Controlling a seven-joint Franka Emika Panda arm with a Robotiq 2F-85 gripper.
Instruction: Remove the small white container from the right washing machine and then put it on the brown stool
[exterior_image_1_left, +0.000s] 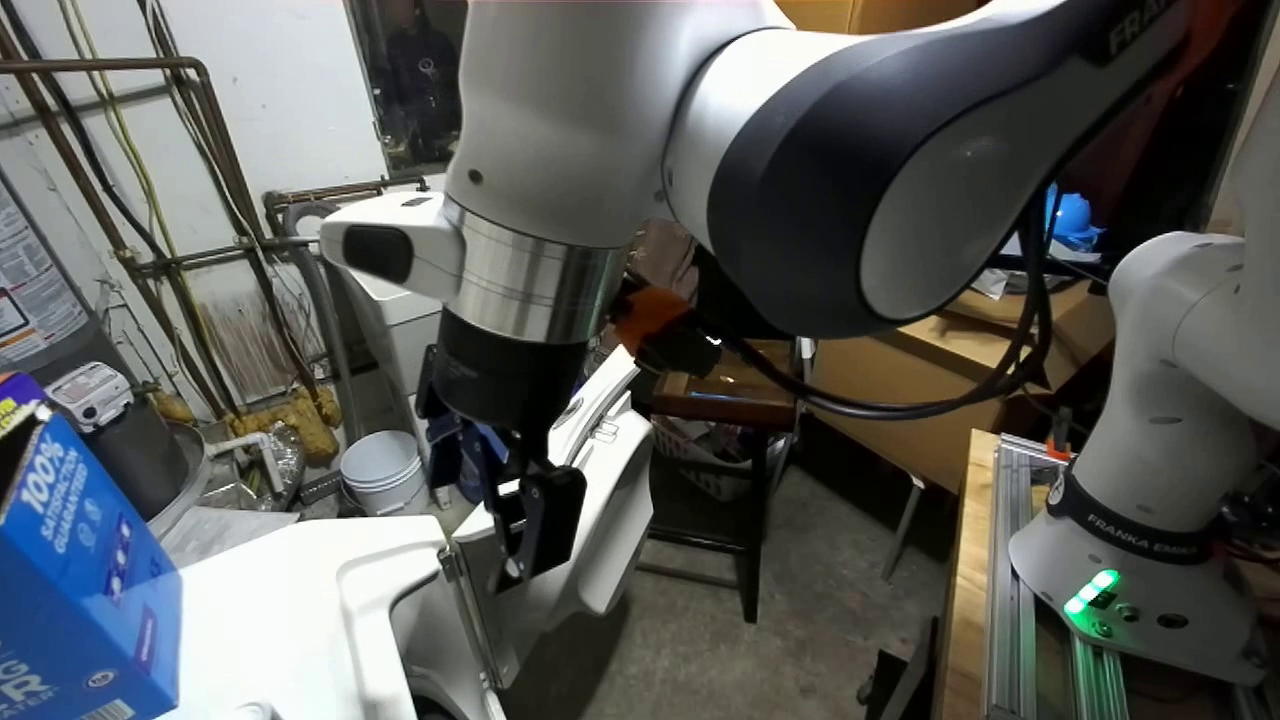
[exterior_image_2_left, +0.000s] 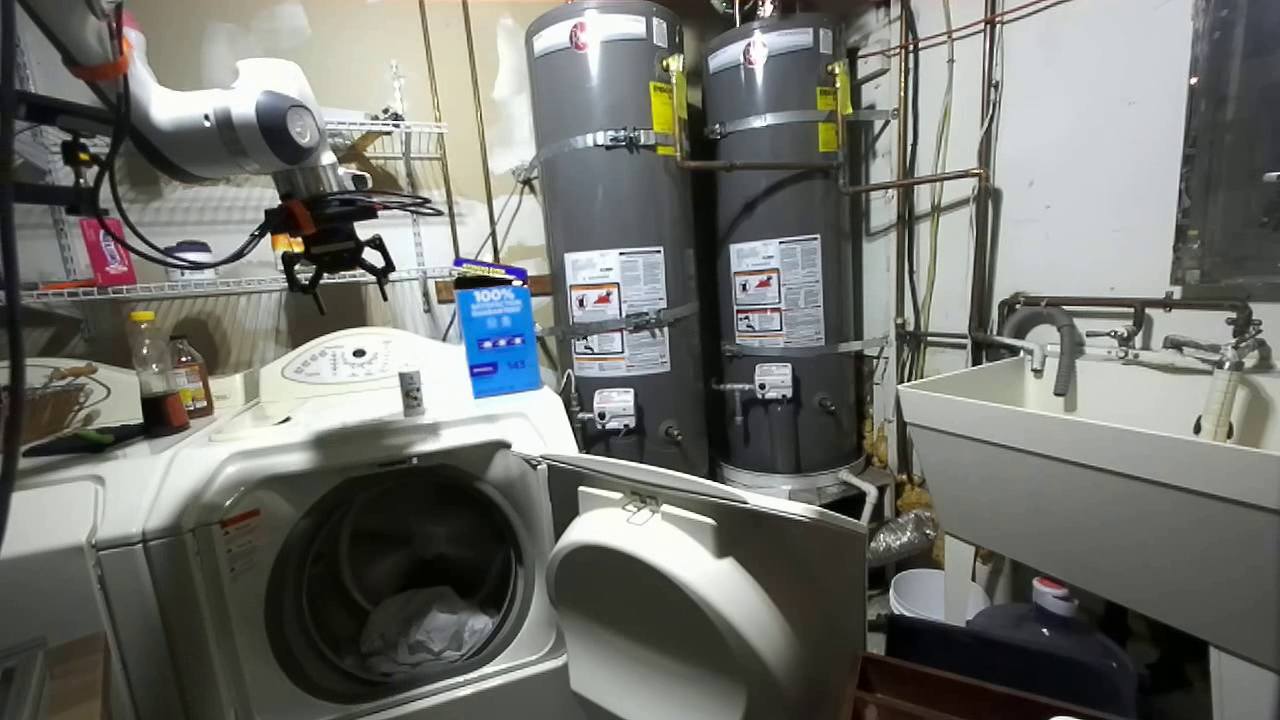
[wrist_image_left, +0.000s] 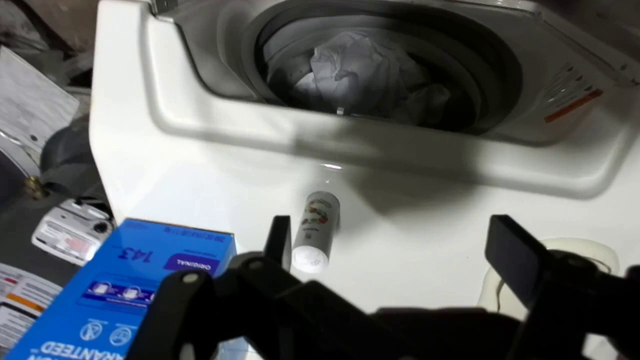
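Observation:
The small white container (exterior_image_2_left: 411, 392), a slim upright cylinder, stands on top of the right washing machine (exterior_image_2_left: 430, 430). In the wrist view the container (wrist_image_left: 316, 227) has colored pictures on its side and a white cap. The machine is white with an open front door; its top also shows in an exterior view (exterior_image_1_left: 270, 590). My gripper (exterior_image_2_left: 352, 298) is open and holds nothing, above the machine's top. In the wrist view the gripper's jaws (wrist_image_left: 387, 225) frame the container, which appears close beside the left finger. The brown stool (exterior_image_1_left: 725, 400) stands beyond the open door, partly hidden by the arm.
A tall blue box (exterior_image_2_left: 500, 340) stands on the machine near the container; it is also at the left in the wrist view (wrist_image_left: 125, 280). The open door (exterior_image_2_left: 700, 600) swings out toward the stool. White cloth (exterior_image_2_left: 425, 630) lies in the drum. A utility sink (exterior_image_2_left: 1090, 460) is beyond.

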